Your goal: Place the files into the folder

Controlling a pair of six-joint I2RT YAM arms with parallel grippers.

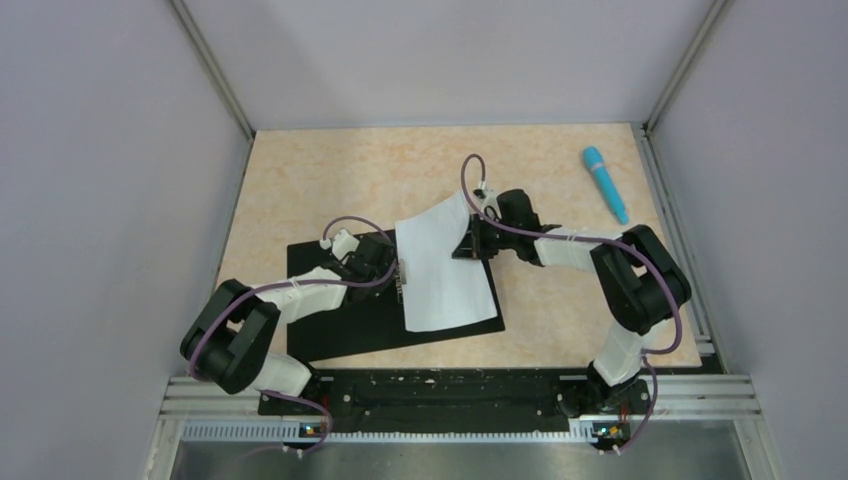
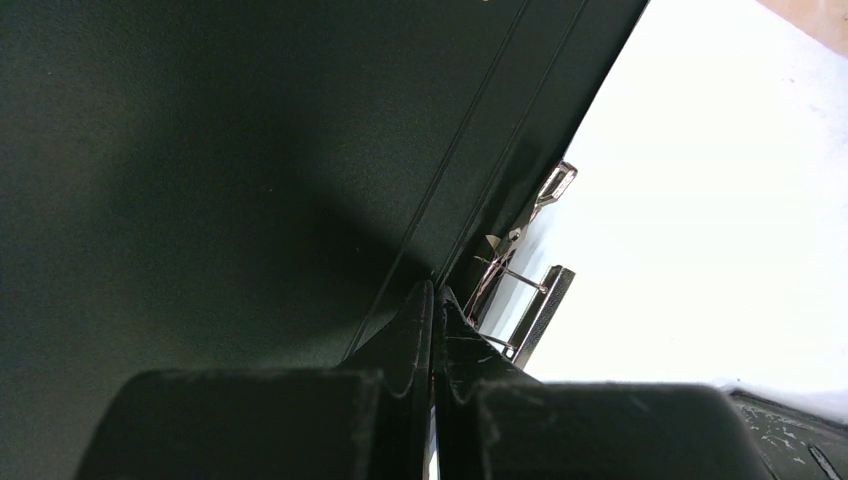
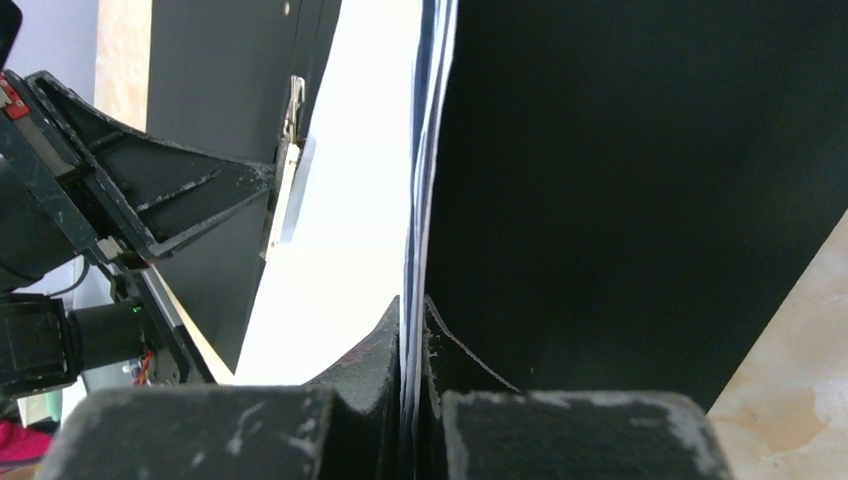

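From above, the folder (image 1: 345, 325) lies open on the table (image 1: 560, 300), black inside up, left of the middle. The files (image 1: 445, 270) lie across its right half, and their far end reaches past the folder's far edge. The left gripper (image 1: 385, 265) sits at the files' left edge by the clip (image 1: 402, 275). The right gripper (image 1: 470, 240) is at the files' right edge, near the far end. A blue stick (image 1: 607, 183) lies well apart at the far right. In the left wrist view, the left gripper (image 2: 433, 292) has its fingers pressed together over the folder (image 2: 200, 180), with their tips just beside the metal clip (image 2: 520, 262). Whether they pinch anything I cannot tell. The files (image 2: 700, 220) spread to the right of the clip. In the right wrist view, the right gripper (image 3: 410, 302) is closed on the files' (image 3: 350, 220) edge, which runs up from between the fingers. The folder (image 3: 650, 200) is dark on the right, with the clip (image 3: 288, 170) and left gripper (image 3: 235, 185) on the left.
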